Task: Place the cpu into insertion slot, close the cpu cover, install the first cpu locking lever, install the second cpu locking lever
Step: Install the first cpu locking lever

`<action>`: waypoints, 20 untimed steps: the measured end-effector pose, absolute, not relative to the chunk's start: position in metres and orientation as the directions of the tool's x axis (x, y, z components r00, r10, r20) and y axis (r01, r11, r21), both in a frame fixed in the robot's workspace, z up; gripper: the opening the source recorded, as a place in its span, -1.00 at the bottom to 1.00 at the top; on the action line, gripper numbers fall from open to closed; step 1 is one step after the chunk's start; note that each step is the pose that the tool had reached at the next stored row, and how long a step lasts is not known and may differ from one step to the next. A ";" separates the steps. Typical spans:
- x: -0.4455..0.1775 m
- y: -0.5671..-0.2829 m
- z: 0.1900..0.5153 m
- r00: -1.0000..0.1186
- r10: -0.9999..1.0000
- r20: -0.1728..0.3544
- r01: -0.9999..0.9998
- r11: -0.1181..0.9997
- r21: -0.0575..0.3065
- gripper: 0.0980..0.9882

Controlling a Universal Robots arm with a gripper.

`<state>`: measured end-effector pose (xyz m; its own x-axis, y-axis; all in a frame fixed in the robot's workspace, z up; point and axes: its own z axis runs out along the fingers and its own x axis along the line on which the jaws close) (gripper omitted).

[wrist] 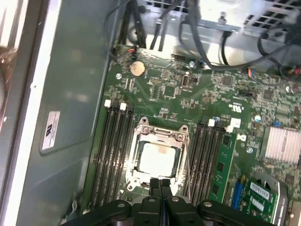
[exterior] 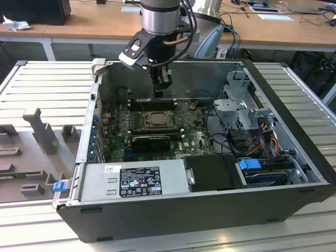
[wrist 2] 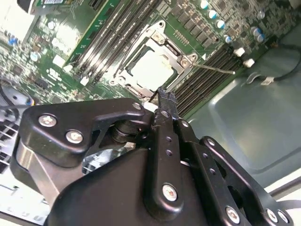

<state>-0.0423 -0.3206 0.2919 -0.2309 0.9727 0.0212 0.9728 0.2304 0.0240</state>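
Black linkages of the end effector [wrist 2: 163,96] are seen closest in both wrist views. Its fingers are pressed together with nothing between them, and it is held above the insertion slot [exterior: 157,118]. The cpu [wrist: 157,157] is seated in that slot, and its pale face is framed by the cpu cover [wrist: 181,136], which appears to be lowered over it. A thin lever rod [wrist 2: 216,69] is seen standing out beside the socket toward the memory slots [wrist: 113,146] (whether it is latched cannot be told). The main risk is judged to lie in the narrow closed tip. If it is pressed off-centre, the rod could be missed or let spring back, and the memory slots or the green board [wrist: 188,89] could be scraped. The cpu could also be stressed if the cover is not lying fully flat.
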 end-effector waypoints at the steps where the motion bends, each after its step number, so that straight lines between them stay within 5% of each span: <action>1: -0.042 -0.321 0.291 -0.250 0.968 0.021 0.968 0.250 0.024 -0.98; 20: -0.042 -0.321 0.288 -0.612 0.791 0.021 0.791 0.611 0.024 -0.98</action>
